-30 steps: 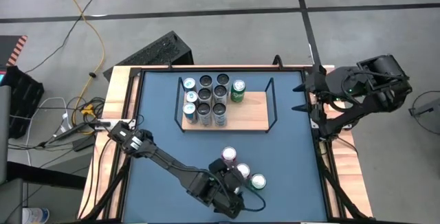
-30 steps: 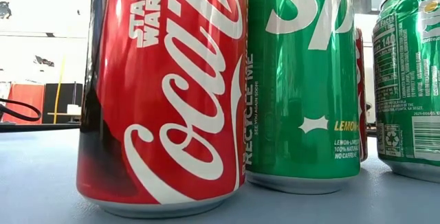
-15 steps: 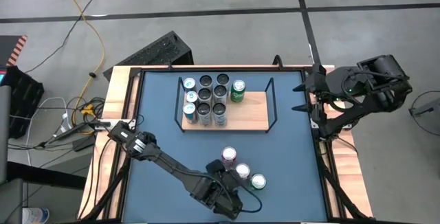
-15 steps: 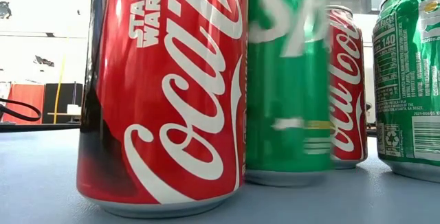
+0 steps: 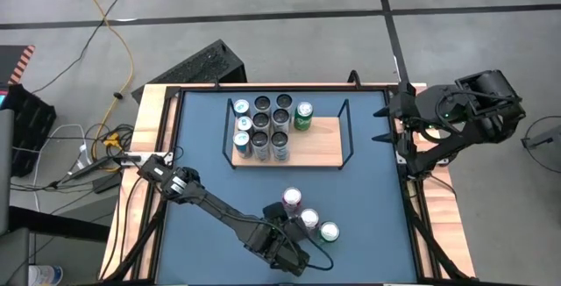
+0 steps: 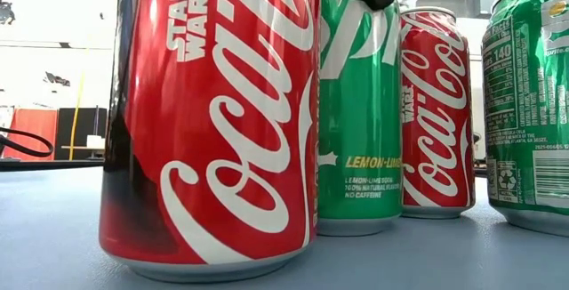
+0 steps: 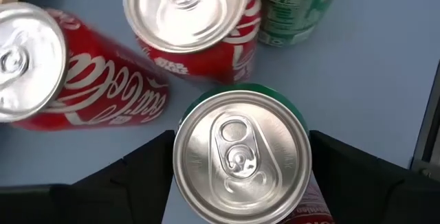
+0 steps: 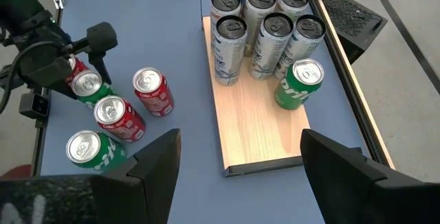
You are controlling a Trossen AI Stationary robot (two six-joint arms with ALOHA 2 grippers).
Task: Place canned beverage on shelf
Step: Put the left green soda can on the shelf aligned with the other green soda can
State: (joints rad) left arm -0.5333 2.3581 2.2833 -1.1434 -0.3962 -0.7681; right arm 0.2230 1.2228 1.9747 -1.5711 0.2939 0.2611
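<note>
the left gripper (image 7: 240,165) brackets a green can (image 7: 240,157) upright in the cluster well apart from the shelf (image 5: 317,146); whether it grips, i cannot tell. smooth, rigid, likely heavy: clamp mid-body.

The nearest red can (image 6: 213,121) reads "STAR WARS" and Coca-Cola script; the green can (image 6: 360,121) reads "LEMON-LIME".

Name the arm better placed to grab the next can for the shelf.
Left. The left gripper already straddles a green can in the loose cluster, while the right gripper waits open at the table's edge.
</note>
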